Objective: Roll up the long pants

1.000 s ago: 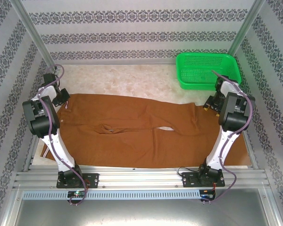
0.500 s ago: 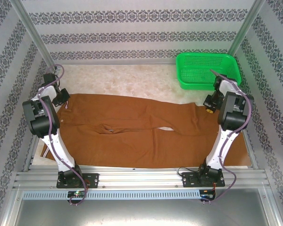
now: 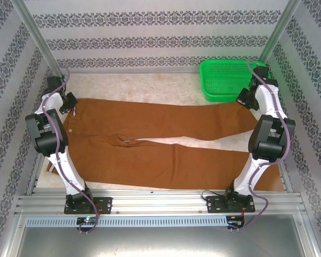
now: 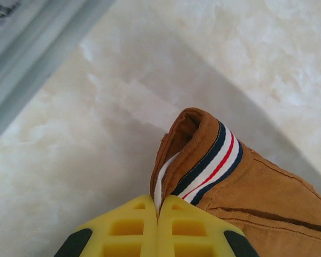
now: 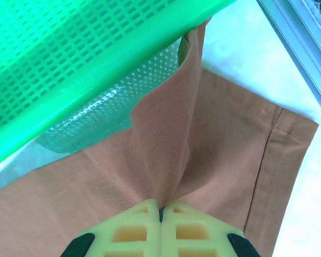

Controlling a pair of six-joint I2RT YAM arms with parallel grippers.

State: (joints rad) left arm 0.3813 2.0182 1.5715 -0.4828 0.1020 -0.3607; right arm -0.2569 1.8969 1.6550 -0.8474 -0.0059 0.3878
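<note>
Mira: Right arm has swung from mid-right of the overhead view to the upper right, dragging a cuff with it. The upper leg of the long pants (image 3: pixel 166 120) now runs straight where it was rumpled. The left arm has also crept a little toward the upper left.

Tom: And the grips?

Mira: Both are pinched fully closed on cloth. The left gripper (image 4: pixel 158 209) has the waistband edge right beside the striped label (image 4: pixel 208 166). The right gripper (image 5: pixel 161 209) holds a thin raised fold just short of the hem (image 5: pixel 283 160).

Tom: Where do the pants sit overall?

Mira: Spread flat across the table (image 3: pixel 150 85), with the waistband at left, both legs reaching right, and the lower leg along the near edge.

Tom: What worries you?

Mira: The green basket (image 3: pixel 224 80). The raised fold stands against its wall, under the rim (seen from the right wrist). Pulling further that way could snag the cloth or shove the basket. Both bites are also small, so tension between the arms could slide the fabric out of one, probably the right. If the stretch is lost, I'd expect the roll to start crooked.
</note>
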